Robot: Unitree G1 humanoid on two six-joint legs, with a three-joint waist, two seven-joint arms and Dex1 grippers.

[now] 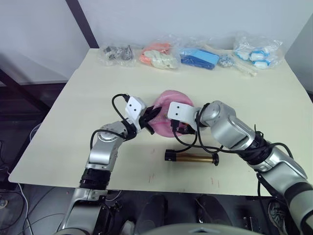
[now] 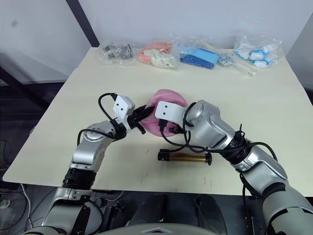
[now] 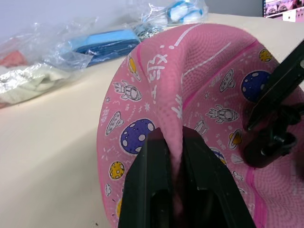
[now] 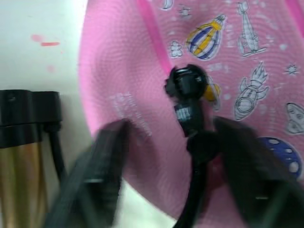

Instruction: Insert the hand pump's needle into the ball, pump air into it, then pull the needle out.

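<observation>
- Table [image 1: 63, 122]: pale cream top, holding everything below.
- Bagged items [image 1: 195, 56]: a row of clear plastic bags along the far edge of the table, well apart from the work area.
- Ball [image 1: 168, 100]: pink, with rocket and planet prints, sagging and partly folded. It sits near the table's middle, between the two grippers.
- Hand pump [image 1: 191, 158]: gold cylinder with black end caps, lying flat on the table just nearer than the ball and a little to the right. Its long axis runs left to right.
- Left gripper [image 3: 176, 164]: reaches the ball from the left. Its two black fingers [image 3: 149, 185] are nearly closed and pinch a raised fold of the ball's skin between them.
- Right gripper [image 4: 171, 152]: at the ball's right near side. Its fingers [image 4: 102, 166] are spread wide apart, with nothing clamped; the hose fitting stands in the gap between them.
- Hose [image 1: 188, 145]: thin, black, looping from the pump's left end up toward the ball.
- Needle fitting [image 4: 187, 90]: small black piece at the hose tip, pressed against the ball's surface. The metal pin itself cannot be made out.
</observation>
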